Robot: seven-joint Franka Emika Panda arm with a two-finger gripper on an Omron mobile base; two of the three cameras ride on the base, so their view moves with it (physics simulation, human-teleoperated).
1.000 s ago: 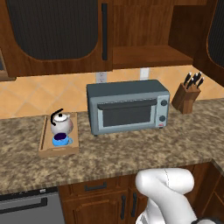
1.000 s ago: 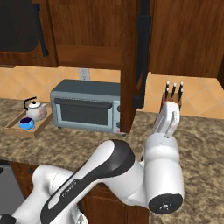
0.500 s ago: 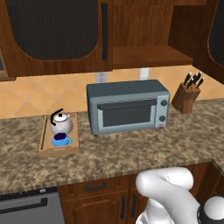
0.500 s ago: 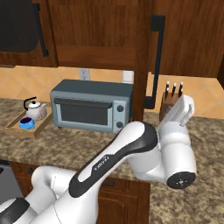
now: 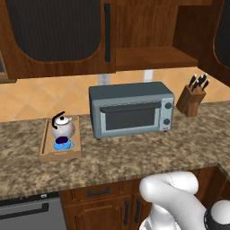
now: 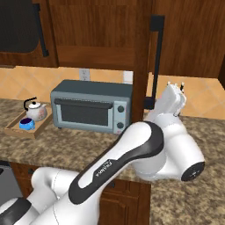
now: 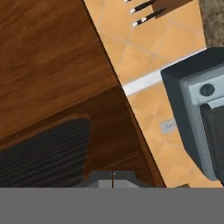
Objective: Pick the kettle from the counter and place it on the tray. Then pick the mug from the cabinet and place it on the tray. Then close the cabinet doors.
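The silvery kettle [image 5: 62,126] [image 6: 36,110] and the small blue mug [image 5: 63,143] [image 6: 26,124] both sit on the light wooden tray [image 5: 45,144] [image 6: 12,128], at the left of the granite counter [image 5: 134,157]. The wall cabinet [image 5: 152,56] shows a bare shelf. Its left door [image 5: 54,31] lies shut, while the right door [image 6: 143,52] stands swung out, seen nearly edge on. My gripper [image 6: 175,84] points upward just right of that door, beside the lower part of its black bar handle [image 6: 156,57]. In the hand view the door's wood [image 7: 57,61] is very close, and the fingertips look pressed together.
A grey toaster oven [image 5: 130,110] [image 6: 92,105] [image 7: 197,113] stands mid-counter under the cabinet. A knife block [image 5: 191,99] [image 7: 159,6] is to its right, close to my hand. Wooden drawers [image 5: 99,193] run below the worktop.
My hand has risen slightly beside the right door, and the elbow has swung forward and to the right. The door has turned a little. Kettle, mug and tray have not moved.
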